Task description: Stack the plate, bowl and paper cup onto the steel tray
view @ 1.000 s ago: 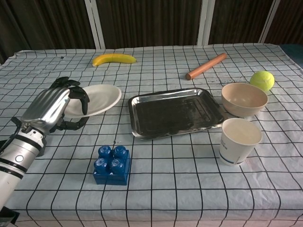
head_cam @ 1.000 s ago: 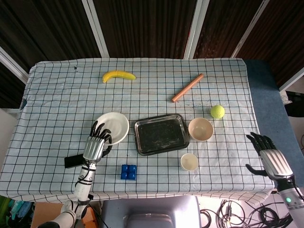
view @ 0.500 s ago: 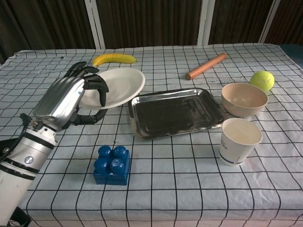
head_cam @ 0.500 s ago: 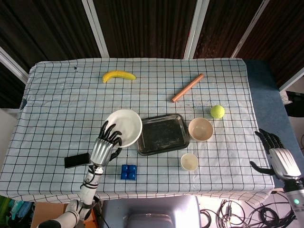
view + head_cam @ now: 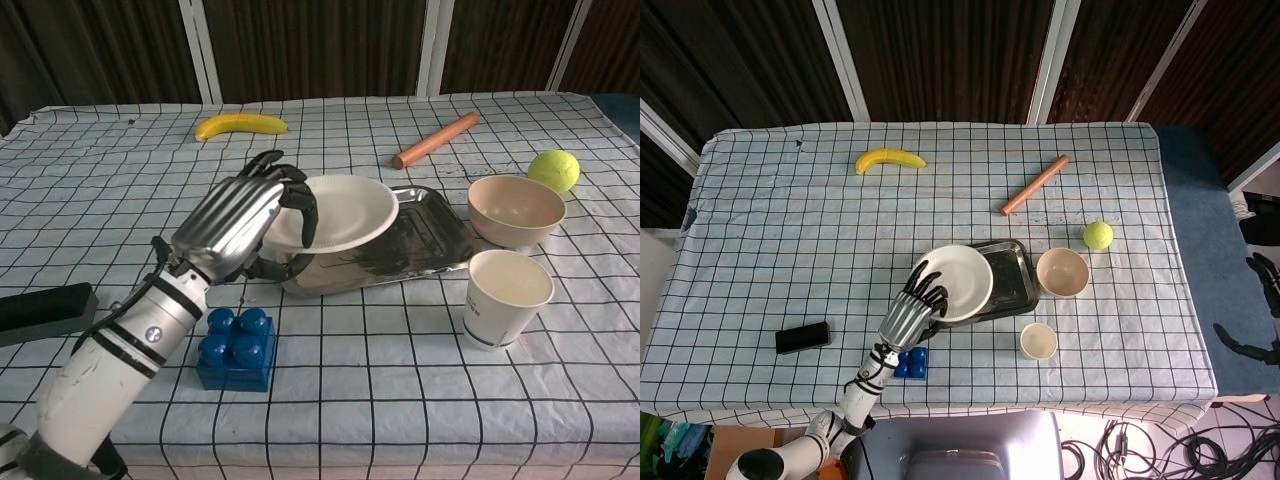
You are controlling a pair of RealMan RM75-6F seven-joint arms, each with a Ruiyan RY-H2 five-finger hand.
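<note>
Left hand (image 5: pixel 240 215) | holds plate (image 5: pixel 340 212) | above steel tray (image 5: pixel 432 232)

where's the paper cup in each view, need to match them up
Head view: the paper cup sits lower centre-right, just below the bowl.
Chest view: the paper cup is at right, nearest the camera, in front of the bowl.
Shared landmark: the tennis ball, just beyond the bowl in both views.
</note>
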